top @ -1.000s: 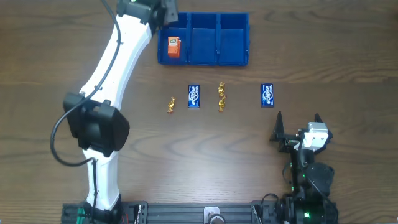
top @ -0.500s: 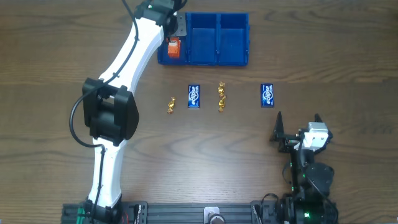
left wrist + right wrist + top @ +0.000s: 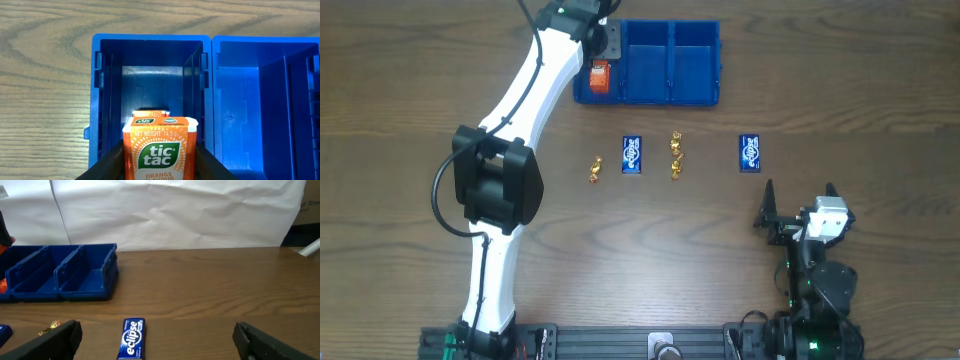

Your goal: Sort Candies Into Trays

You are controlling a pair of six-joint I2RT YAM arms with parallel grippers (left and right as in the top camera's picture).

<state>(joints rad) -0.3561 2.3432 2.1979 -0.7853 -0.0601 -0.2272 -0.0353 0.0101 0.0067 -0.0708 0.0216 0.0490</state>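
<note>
- The left claw hangs over the left compartment of the blue tray, at the far side of the bench.
- Its fingers press against both sides of an orange mint box, held upright above that compartment.
- A second orange box lies in the same compartment, just behind the held one in the left wrist view.
- The tray's middle and right compartments hold nothing.
- Two blue gum packs and three gold-wrapped candies lie in a loose row on the bench, in front of the tray.
- The right claw is spread wide, raised near its base and well apart from the tray, facing the right-hand gum pack.
</note>
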